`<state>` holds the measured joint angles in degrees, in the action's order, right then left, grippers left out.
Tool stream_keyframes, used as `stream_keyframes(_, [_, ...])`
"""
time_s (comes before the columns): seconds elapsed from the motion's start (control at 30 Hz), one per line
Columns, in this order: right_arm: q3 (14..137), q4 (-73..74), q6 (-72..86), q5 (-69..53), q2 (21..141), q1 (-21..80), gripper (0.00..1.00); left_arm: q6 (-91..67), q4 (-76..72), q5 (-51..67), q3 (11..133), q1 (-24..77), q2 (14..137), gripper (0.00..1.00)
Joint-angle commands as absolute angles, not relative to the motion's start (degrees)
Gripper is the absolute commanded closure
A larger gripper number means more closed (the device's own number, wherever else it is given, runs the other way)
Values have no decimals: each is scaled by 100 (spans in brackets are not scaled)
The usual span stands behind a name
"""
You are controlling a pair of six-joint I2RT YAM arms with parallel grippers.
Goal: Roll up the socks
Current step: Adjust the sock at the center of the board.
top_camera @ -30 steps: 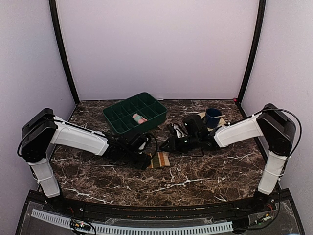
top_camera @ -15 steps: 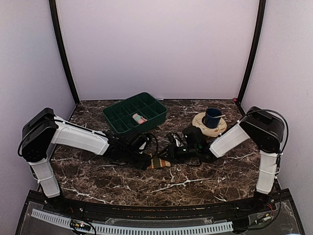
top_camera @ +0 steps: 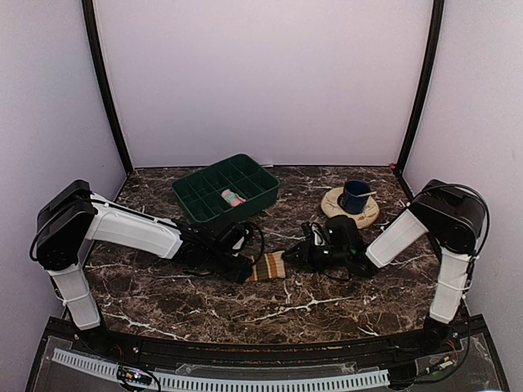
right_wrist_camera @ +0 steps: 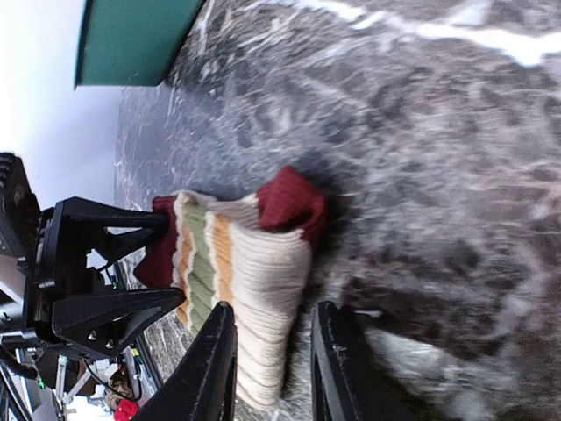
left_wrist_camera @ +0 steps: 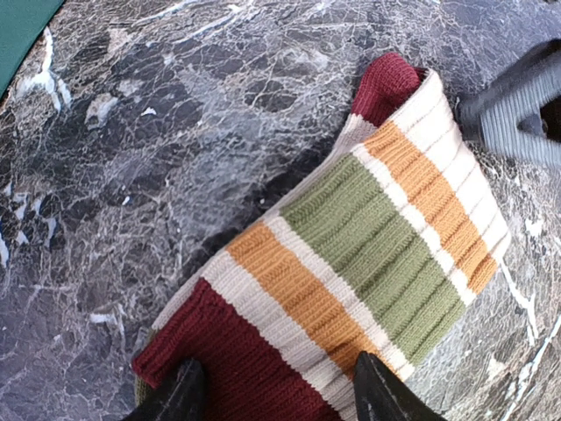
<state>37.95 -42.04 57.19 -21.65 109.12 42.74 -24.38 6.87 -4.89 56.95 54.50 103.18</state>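
my left gripper [left_wrist_camera: 280, 395] wide, tips on the maroon end of the striped sock [left_wrist_camera: 368, 237] | my right gripper [right_wrist_camera: 273, 309] narrow at its cream edge; hold unclear | it lies at the middle of the table [top_camera: 343, 302]; pink sock [top_camera: 233, 197] in the tray [top_camera: 253, 202]

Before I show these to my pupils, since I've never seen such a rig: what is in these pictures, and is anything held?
Two robot arms are bolted to a marble table. One picture looks down from above; the other two come from cameras on each wrist. A striped sock lies between the arms. The left fingers stand spread, tips on its maroon end. Its cream edge lies between the right fingers; whether they pinch it is unclear. Behind are a green tray holding a pink sock, and a blue cup on a saucer.
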Motion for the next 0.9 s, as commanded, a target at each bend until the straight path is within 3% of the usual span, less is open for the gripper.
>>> stream_keyframes(0.0, [3678,-4095,5548,-1871,10704,4149,73,-2489,1167,-150,5477,5467,10412,40])
stream_keyframes(0.17, [3809,-3637,5189,-1789,10312,4147,73,-2438,1159,-119,5501,5467,10371,40])
stream_keyframes(0.43, [4693,-1119,3429,-1075,9626,4179,66,-1885,1047,-26,5584,5476,10428,40])
stream_keyframes(0.73, [6228,297,2070,-1231,10627,4174,65,-1237,1257,-143,5915,5505,10666,41])
stream_keyframes(0.87, [6345,393,2059,-1321,10812,4190,66,-786,1354,-213,6134,5615,10824,41])
